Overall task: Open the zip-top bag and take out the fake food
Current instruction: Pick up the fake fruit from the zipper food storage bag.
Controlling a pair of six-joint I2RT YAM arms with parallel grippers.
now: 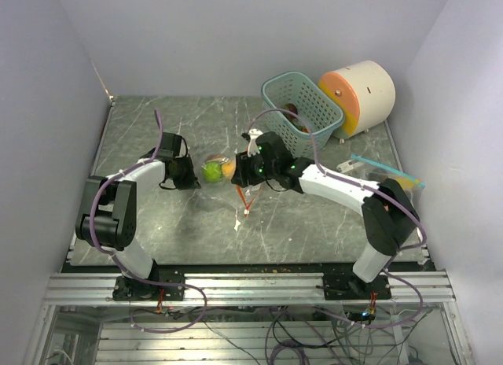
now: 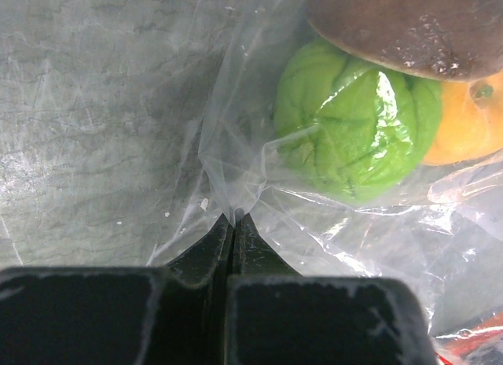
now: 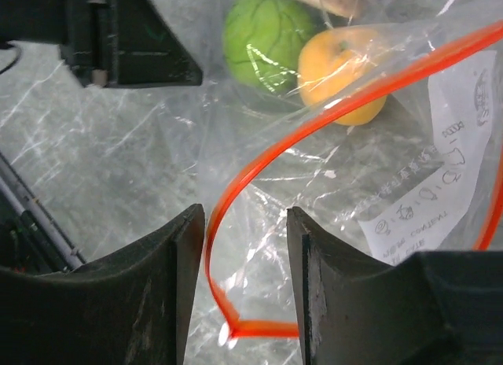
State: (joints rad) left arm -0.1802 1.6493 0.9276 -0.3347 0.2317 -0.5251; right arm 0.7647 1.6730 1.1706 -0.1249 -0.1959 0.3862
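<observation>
The left gripper [image 2: 234, 221] is shut tight on a fold of the zip-top bag [image 2: 236, 129], which lies in the middle of the surface [image 1: 196, 231]. The bag is thin, soft and slippery, so its stiffer orange zip strip [image 3: 236, 192] is the best place to hold. The fake food inside looks light and hard. There is a green ball [image 2: 354, 129] at 2 o'clock from that gripper and an orange fruit [image 2: 464, 121] at the ball's 3 o'clock. A brown piece [image 2: 409, 27] is cut off at the top. The right gripper [image 3: 245, 247] is half open around the strip, and I cannot tell if it touches.

Upper right on the grey marbled worktop [image 1: 204, 121], a teal plastic basket [image 1: 324, 113] stands beside an orange-faced cream cylinder [image 1: 363, 96].
</observation>
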